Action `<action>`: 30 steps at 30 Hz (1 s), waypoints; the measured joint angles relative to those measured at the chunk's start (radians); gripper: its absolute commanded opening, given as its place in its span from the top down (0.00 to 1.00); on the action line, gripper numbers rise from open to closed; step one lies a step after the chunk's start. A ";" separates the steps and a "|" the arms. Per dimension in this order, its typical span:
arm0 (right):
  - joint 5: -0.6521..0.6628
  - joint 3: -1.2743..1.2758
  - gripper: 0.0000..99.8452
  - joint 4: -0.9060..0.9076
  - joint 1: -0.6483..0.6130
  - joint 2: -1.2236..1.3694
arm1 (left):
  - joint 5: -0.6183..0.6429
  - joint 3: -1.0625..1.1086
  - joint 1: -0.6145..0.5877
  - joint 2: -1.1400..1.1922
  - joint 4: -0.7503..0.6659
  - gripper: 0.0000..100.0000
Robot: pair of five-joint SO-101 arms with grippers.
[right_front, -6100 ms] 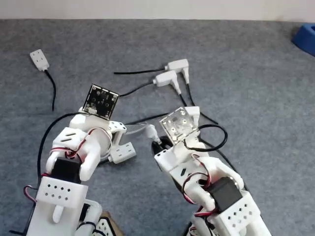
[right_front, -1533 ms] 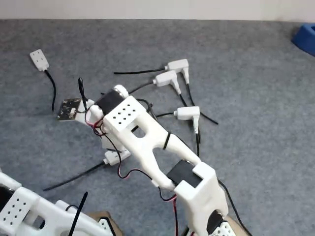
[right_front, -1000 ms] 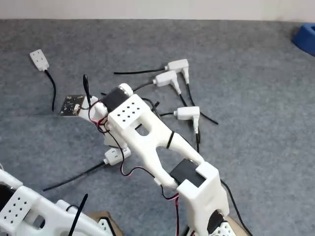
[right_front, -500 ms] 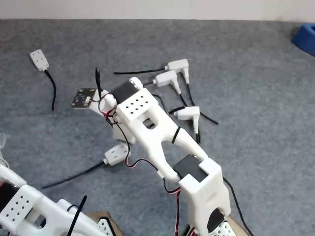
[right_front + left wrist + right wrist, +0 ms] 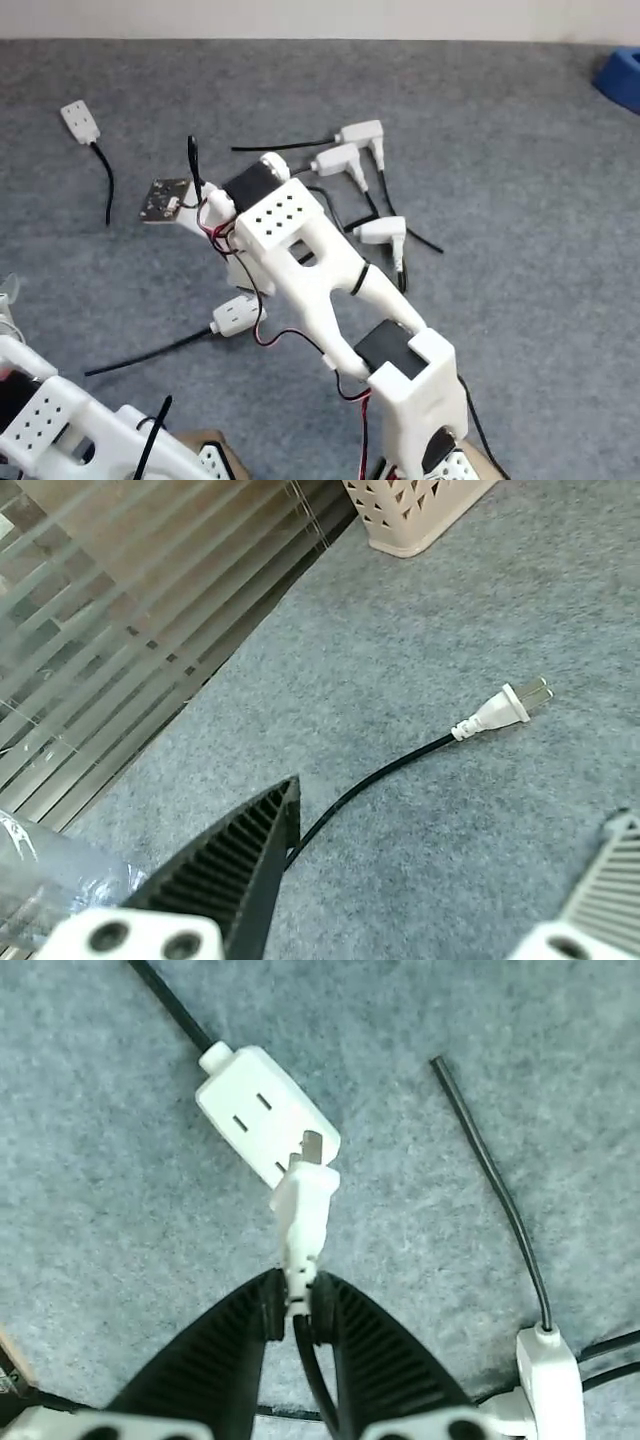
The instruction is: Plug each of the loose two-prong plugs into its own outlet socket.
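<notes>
My right gripper [image 5: 292,1305] is shut on the cord end of a white two-prong plug [image 5: 303,1205]. Its prongs point at a white outlet socket [image 5: 262,1110] on the grey carpet and overlap the socket's near end; I cannot tell whether they touch. In the high view that socket [image 5: 238,315] lies beside the right arm [image 5: 300,255], which stretches over the middle. My left gripper [image 5: 455,800] is open with nothing between its fingers. Beyond it a second loose plug [image 5: 500,708] lies on the carpet with its black cord.
Several more white sockets lie on the carpet: one far left [image 5: 80,121], two at the back [image 5: 360,132] [image 5: 338,160], one mid-right [image 5: 380,230]. Black cords cross between them. A blue object [image 5: 620,78] sits far right. A white basket [image 5: 410,510] stands beyond the loose plug.
Since six seconds ago the left arm has drawn back to the lower left. Over the last second the right arm's wrist has shifted toward the back and a little right, above the socket.
</notes>
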 measured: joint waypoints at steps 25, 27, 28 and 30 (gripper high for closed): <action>-0.385 -0.075 0.99 -0.216 0.244 -0.267 | 0.331 -0.147 0.651 0.002 0.423 0.59; -0.408 0.015 0.99 -0.318 0.232 -0.307 | 0.362 -0.195 0.736 0.002 0.485 0.59; -0.416 0.068 0.99 -0.381 0.229 -0.333 | 0.367 -0.218 0.772 0.002 0.512 0.58; -0.427 0.186 0.99 -0.522 0.227 -0.399 | 0.371 -0.261 0.819 0.002 0.580 0.58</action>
